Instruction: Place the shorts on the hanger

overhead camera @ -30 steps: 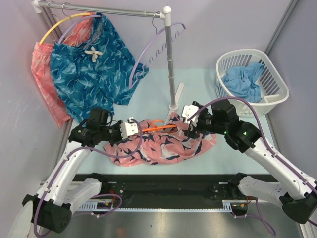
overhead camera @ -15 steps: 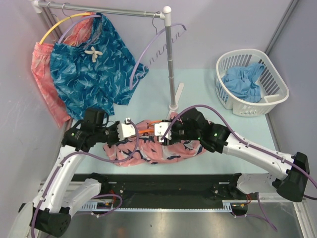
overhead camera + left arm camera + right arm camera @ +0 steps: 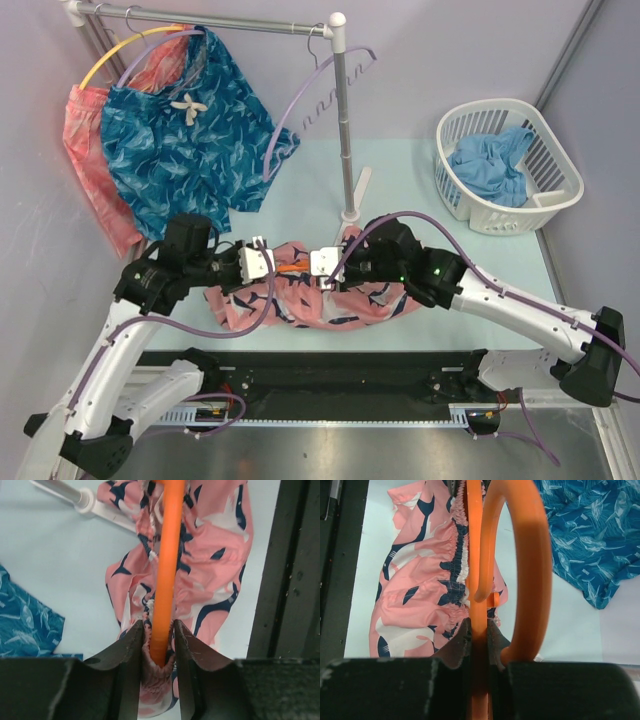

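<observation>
1. From above, little to see of the hanger [image 3: 296, 268]: only a short orange stretch between the left gripper [image 3: 158, 626] and the right gripper [image 3: 478, 625], with the rest under fingers, wrist housings and cloth.
2. Hook plain only in the right wrist view, curving up at 1 o'clock from the fingers and blurred by closeness. Far end of the bar cut off by the top edge in both wrist views.
3. At 3 o'clock, part of the shorts [image 3: 345, 305] covered by the right arm [image 3: 480, 290]. Hard to make out how far the bar runs inside the waistband.
4. Shorts crumpled on the table [image 3: 420, 180] near its front edge, at 6 o'clock from the rack pole [image 3: 345, 130], apart from the teal-blue shorts [image 3: 190, 150] hanging at 10 o'clock.
5. For the left gripper: narrow, one finger on each side of the orange bar, gathered waistband bunched between. Pressing or merely flanking, cannot tell.
6. For the right gripper: pinched tight on the bar just beside the hook, waistband elastic lying against the bar toward 11 o'clock.
7. From above, left gripper on the hanger's 9 o'clock side and right gripper on its 3 o'clock side, shorts spreading toward 6 o'clock beneath both.
</observation>
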{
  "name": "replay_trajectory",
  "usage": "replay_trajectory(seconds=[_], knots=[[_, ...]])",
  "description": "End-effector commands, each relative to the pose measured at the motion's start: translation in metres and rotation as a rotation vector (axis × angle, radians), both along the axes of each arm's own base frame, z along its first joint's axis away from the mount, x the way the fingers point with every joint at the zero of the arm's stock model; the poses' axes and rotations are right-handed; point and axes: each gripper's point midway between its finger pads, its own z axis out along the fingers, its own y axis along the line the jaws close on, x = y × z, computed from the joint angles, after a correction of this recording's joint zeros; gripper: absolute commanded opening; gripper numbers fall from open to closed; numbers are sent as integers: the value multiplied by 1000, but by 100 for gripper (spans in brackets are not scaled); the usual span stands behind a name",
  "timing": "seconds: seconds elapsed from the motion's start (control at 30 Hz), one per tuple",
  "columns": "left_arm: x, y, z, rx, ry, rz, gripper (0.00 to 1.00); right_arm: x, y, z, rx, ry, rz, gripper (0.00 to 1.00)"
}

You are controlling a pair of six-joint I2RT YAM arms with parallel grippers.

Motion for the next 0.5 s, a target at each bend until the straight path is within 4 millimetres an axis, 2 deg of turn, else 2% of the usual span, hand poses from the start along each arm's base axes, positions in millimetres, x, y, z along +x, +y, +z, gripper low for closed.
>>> replay_trajectory(seconds=[0.0, 0.1, 0.23, 0.33, 0.4, 0.47], knots=[[-7, -26, 27, -111, -12, -64, 35, 2, 9, 53, 135, -79, 9, 0], [-8, -30, 28, -119, 1, -64, 34, 2, 7, 54, 132, -87, 4, 0], [-3, -23, 23, -87, -3, -17, 36, 4, 0, 64, 150, -99, -14, 0], [-5, -21, 28, -97, 7, 2, 42, 4, -5, 73, 177, -98, -25, 0], [-12, -20, 32, -100, 13, -7, 51, -2, -6, 82, 192, -93, -14, 0], [-16, -19, 38, -111, 4, -7, 54, -11, -5, 92, 213, -78, 18, 0]])
